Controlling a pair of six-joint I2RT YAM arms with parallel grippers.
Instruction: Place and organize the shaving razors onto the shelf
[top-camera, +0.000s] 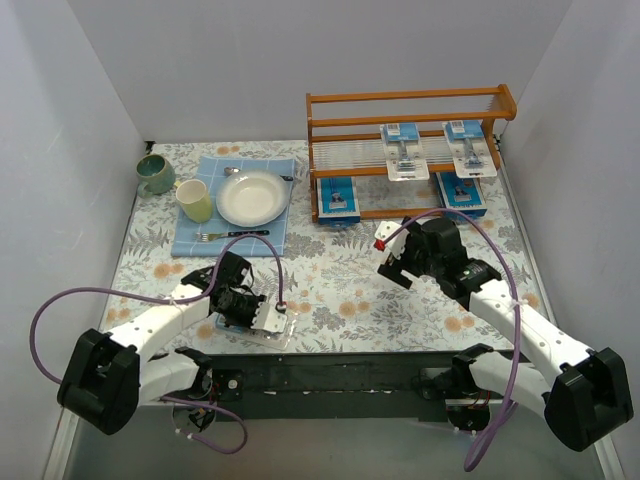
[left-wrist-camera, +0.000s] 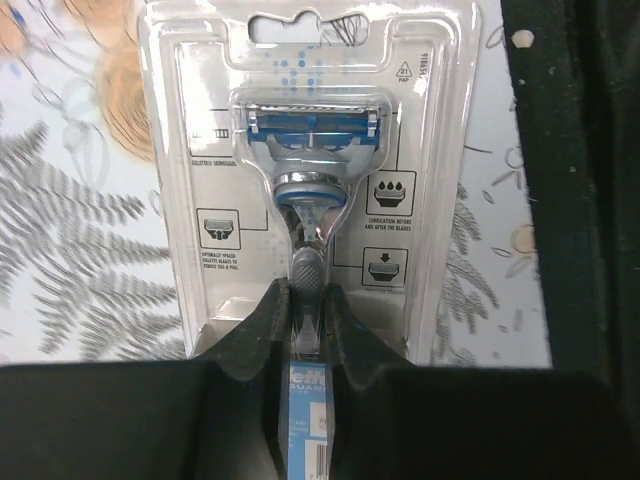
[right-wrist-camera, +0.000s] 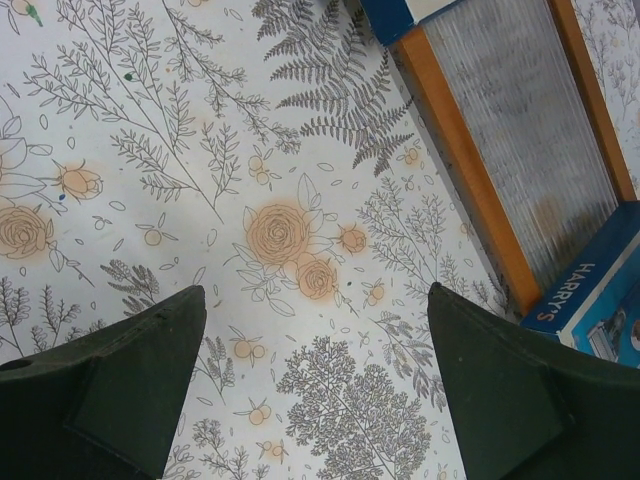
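White walls close the table on the left, back and right, and the black base rail (top-camera: 330, 370) runs along the near edge. Between the arms and the shelf (top-camera: 410, 98) lies a broad stretch of bare floral tablecloth (top-camera: 330, 270). The back left is crowded: a blue cloth (top-camera: 190, 240) carries a white plate (top-camera: 252, 197), a yellow-green cup (top-camera: 196, 201) and a fork (top-camera: 232, 235), with a teal mug (top-camera: 156, 174) just beside it.

The left arm reaches low and forward from its base, wrist bent down, with the left gripper (left-wrist-camera: 310, 320) just beyond the rail. Its fingers (left-wrist-camera: 255, 335) are pinched on the raised blister over the handle of a razor pack (left-wrist-camera: 310, 150). The pack lies flat on the tablecloth, head end pointing away from the gripper.

The right arm stretches toward the shelf. The right gripper (right-wrist-camera: 320, 380) tilts down above bare tablecloth near the shelf's lower front edge, jaws spread wide and holding nothing.

4 more packs sit on the shelf: 2 middle-tier packs (top-camera: 402, 150) and 2 bottom-tier packs (top-camera: 337, 197).
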